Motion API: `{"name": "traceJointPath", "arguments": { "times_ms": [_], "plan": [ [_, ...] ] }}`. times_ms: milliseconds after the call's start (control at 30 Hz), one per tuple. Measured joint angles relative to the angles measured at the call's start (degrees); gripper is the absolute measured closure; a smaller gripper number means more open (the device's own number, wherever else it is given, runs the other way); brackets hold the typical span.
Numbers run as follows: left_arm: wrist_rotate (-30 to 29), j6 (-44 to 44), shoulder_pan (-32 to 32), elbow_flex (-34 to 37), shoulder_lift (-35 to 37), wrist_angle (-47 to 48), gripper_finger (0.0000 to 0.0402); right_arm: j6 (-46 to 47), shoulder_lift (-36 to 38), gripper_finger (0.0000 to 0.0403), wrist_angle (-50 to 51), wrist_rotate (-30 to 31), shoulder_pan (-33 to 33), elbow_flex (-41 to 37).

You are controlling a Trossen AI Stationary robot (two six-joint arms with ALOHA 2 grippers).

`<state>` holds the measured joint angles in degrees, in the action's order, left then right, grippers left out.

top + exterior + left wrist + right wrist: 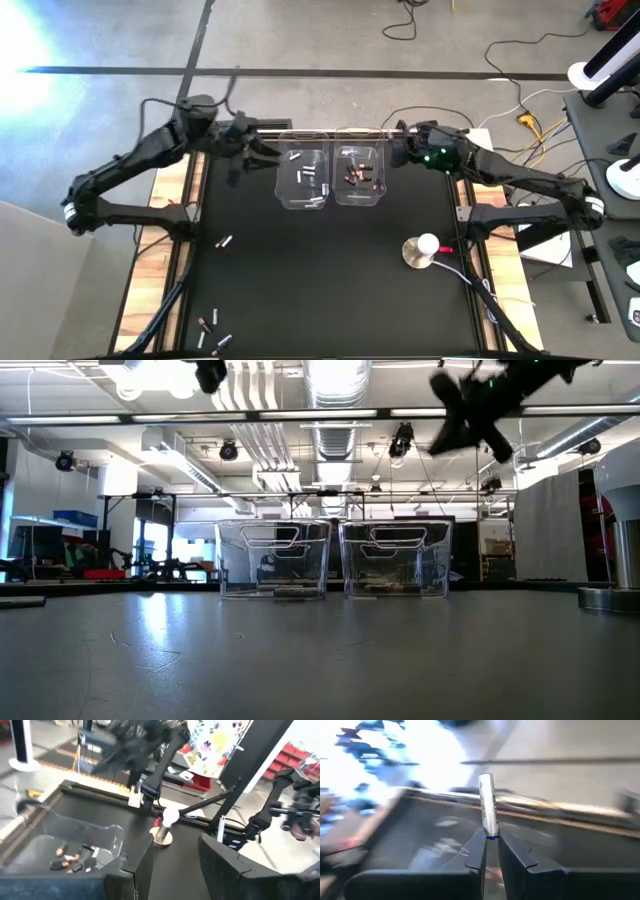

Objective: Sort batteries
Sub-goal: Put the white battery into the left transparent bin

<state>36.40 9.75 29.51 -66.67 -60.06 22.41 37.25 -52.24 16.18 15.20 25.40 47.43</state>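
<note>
Your right end effector [490, 851] is clamped on a silvery-white battery [488, 806], which stands upright between the fingertips; it hangs above the counter [330, 280] just beside the right clear bin [359, 177], at its far right corner. Your left end effector [175, 865] has its fingers apart and holds nothing; it hovers at the far left corner of the left clear bin [303, 178]. The left bin holds a few silvery-white batteries [308, 176], the right bin several dark ones with copper ends [356, 176]. More loose batteries lie on the counter: two [224, 242] toward the left side and a small cluster [211, 332] near the front left edge. A round white-topped metal disc [420, 250] sits well to the right.
</note>
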Motion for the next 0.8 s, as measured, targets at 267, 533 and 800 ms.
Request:
{"name": "traceJointPath", "arguments": {
  "times_ms": [267, 533, 800],
  "plan": [
    [1.96, 6.84, 4.54, 9.57, -4.80, -21.87, 0.0259, -3.70, -6.30, 0.0393, -1.35, -0.49, -10.58, 10.17],
    [1.66, 16.33, 3.53, 15.35, -10.96, -42.35, 0.0227, -5.28, -17.61, 0.0395, -1.50, -5.82, -12.56, 22.27],
    [1.58, 14.81, 3.58, 15.27, -10.35, -35.44, 0.0219, -7.79, -23.88, 0.0394, 3.32, -8.19, -12.78, 29.53]
  ]
}}
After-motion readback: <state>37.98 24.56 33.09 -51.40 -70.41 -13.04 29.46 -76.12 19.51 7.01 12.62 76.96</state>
